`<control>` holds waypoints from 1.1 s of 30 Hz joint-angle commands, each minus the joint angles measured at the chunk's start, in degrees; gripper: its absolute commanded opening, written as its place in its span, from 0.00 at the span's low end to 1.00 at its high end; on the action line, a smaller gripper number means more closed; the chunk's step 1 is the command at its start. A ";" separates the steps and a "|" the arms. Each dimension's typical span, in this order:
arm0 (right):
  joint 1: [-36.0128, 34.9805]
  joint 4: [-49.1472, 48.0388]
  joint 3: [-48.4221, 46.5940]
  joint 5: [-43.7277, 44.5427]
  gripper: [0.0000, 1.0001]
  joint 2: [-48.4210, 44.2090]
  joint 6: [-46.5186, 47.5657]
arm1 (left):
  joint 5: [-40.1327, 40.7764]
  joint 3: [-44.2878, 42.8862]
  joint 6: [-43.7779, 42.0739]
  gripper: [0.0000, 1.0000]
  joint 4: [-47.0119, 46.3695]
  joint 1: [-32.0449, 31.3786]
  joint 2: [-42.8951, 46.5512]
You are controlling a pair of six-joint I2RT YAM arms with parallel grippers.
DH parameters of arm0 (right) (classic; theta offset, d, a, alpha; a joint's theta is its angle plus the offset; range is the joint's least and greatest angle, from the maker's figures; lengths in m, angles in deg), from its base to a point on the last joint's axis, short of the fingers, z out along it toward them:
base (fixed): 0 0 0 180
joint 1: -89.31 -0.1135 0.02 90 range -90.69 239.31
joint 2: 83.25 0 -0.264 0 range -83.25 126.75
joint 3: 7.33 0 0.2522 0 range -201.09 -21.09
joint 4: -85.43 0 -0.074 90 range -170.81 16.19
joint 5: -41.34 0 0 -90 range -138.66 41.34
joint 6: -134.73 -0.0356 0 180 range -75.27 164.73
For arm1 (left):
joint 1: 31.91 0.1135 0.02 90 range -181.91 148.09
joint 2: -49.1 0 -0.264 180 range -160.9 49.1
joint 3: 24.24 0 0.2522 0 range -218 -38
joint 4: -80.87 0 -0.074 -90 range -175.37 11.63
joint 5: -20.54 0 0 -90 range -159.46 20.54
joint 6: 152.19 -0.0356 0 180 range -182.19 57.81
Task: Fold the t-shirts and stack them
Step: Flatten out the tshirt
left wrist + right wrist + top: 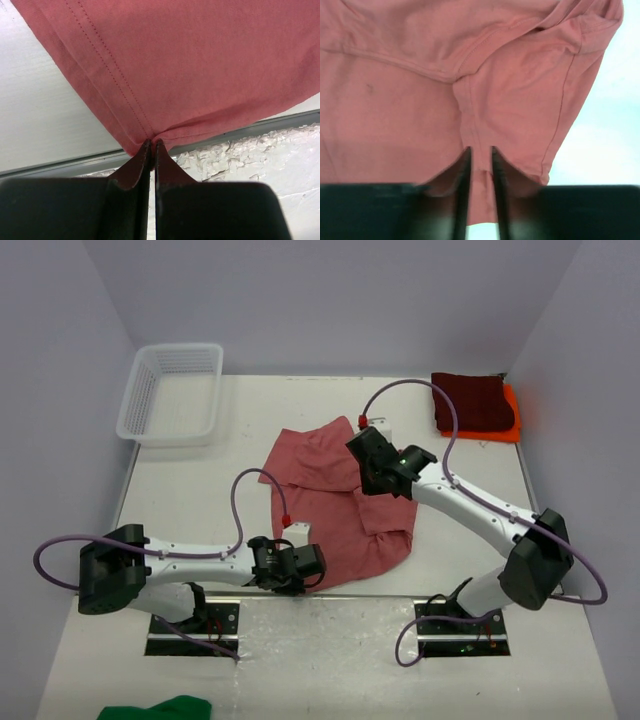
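The rose t-shirt (330, 505) lies crumpled and partly spread in the middle of the table. My left gripper (308, 566) is at its near-left hem corner; in the left wrist view the gripper (152, 144) is shut on the hem of the shirt (200, 65). My right gripper (378, 468) is over the shirt's far right part; in the right wrist view the gripper (480, 152) hovers above a seamed fold of the shirt (420, 115) with nothing between its narrow-set jaws. The dark maroon t-shirt (470, 400) lies folded on the orange t-shirt (511, 412) at the back right.
A white mesh basket (172, 392) stands at the back left. A green cloth (160, 708) lies at the bottom edge, in front of the arm bases. The table's metal front rail (60, 162) runs just below the left gripper.
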 commanded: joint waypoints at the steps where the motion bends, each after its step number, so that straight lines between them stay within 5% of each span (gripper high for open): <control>1: -0.13 1.59 -0.28 -1.75 0.29 4.53 2.06 | 0.09 -1.10 -0.75 0.00 -1.44 0.12 0.45; 6: -0.13 -3.68 2.01 -2.89 0.52 8.93 2.59 | 0.36 -0.75 -0.22 0.00 -0.65 0.12 2.03; 11: -0.04 -5.35 0.52 -3.07 0.51 14.03 2.51 | 0.88 -0.40 0.13 0.00 0.32 0.12 3.00; 22: 0.57 -6.67 -1.33 -2.72 0.38 18.52 2.68 | 0.97 0.74 0.66 0.00 0.67 0.12 4.50; 31: 1.36 -5.18 -3.61 -1.15 0.00 18.78 3.38 | 0.62 1.71 0.48 0.00 -0.12 0.12 4.67; 33: 1.28 -3.78 -5.10 -0.18 0.00 18.52 3.56 | 0.62 1.80 0.57 0.00 -0.21 0.12 4.67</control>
